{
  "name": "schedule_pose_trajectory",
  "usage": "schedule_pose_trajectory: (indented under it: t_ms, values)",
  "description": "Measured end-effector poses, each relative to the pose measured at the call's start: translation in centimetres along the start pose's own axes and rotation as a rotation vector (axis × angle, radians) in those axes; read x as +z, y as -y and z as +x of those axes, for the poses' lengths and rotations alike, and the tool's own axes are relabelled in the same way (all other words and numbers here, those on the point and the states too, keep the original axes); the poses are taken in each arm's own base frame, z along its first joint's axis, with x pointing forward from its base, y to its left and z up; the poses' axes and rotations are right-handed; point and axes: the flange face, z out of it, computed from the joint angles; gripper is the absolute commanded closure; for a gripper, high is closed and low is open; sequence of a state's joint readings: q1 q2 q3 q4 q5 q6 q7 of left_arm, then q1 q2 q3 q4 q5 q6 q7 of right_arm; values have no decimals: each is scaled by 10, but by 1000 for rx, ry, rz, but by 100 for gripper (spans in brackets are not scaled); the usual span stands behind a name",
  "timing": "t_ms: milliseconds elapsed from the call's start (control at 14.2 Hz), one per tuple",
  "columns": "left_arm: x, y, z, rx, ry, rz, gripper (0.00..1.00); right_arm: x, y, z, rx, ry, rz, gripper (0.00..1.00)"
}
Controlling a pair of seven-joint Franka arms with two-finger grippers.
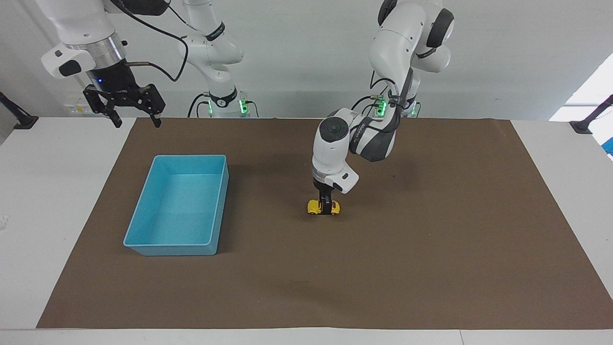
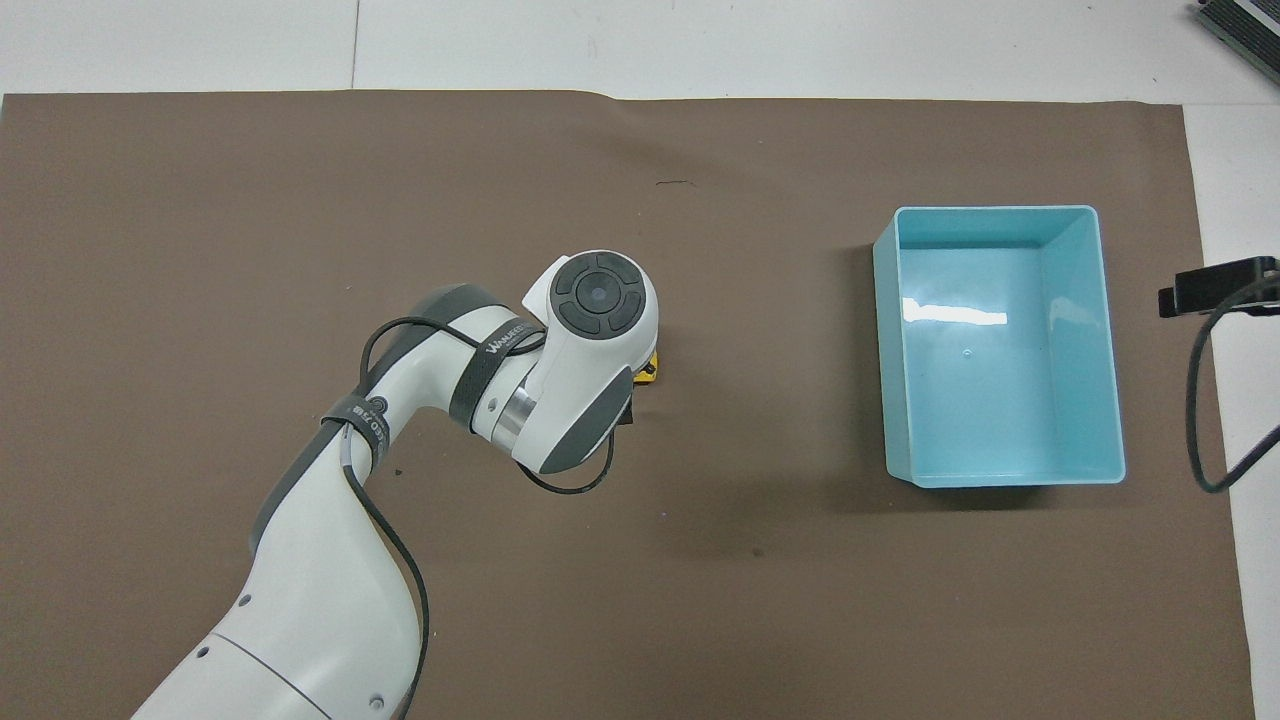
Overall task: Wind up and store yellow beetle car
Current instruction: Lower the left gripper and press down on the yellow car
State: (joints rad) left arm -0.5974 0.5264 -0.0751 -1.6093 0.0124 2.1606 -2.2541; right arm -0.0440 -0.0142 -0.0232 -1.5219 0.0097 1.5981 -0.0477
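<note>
The yellow beetle car (image 1: 313, 207) stands on its wheels on the brown mat near the table's middle. My left gripper (image 1: 326, 210) points straight down onto it. One dark finger (image 1: 327, 205) crosses the car's side at mid-body, and the jaws straddle the car, open. In the overhead view the left wrist covers all of the car (image 2: 651, 366) but a yellow sliver. The blue bin (image 1: 189, 155) sits empty toward the right arm's end. My right gripper (image 1: 135, 120) waits, raised and open, over the mat's side edge beside the bin.
The brown mat (image 1: 431, 249) covers most of the white table. A small dark scrap (image 2: 676, 183) lies on the mat farther from the robots than the car. The right arm's cable (image 2: 1200, 400) hangs beside the bin (image 2: 885, 350).
</note>
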Motion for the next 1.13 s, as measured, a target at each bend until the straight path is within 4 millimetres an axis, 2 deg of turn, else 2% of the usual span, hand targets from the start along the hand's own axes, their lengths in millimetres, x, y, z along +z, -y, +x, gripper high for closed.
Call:
schedule_pose_trajectory:
  t_ms: [777,847,1130]
  values:
    - [2,-3,5,-17,-6,0,3,0,-1,0,1,0,0,0]
    - [2,-3,5,-18,-6,0,7,0,-1,0,1,0,0,0]
    - [3,-2,5,-18,-7,1,37,0,-1,0,1,0,0,0]
